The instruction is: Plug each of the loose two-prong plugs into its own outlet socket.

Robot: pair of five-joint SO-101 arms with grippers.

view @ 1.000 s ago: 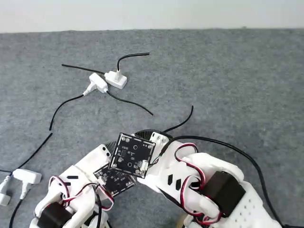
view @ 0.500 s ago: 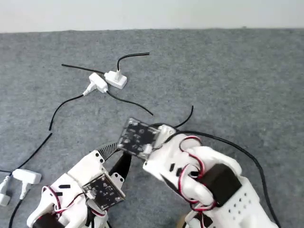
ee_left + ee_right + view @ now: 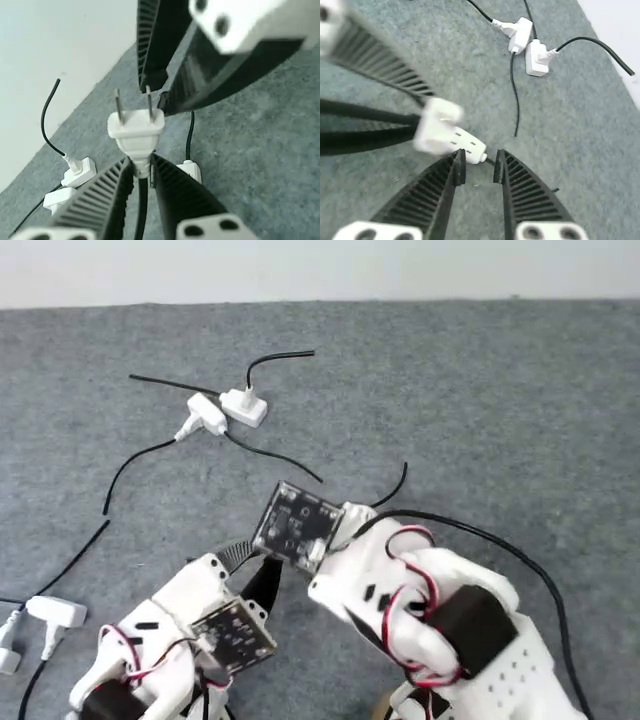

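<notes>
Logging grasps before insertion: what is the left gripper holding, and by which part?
The left gripper holds a white two-prong plug by the narrow neck at its cord end. The pronged end sticks out free.

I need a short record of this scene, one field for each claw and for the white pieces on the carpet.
left claw: shut on a white plug at its neck, prongs toward the right claw
right claw: open, close before the prongs
below the claws: white block with cord, likely a socket
far carpet: white piece touching a second piece, both corded
left edge: two more pieces
</notes>
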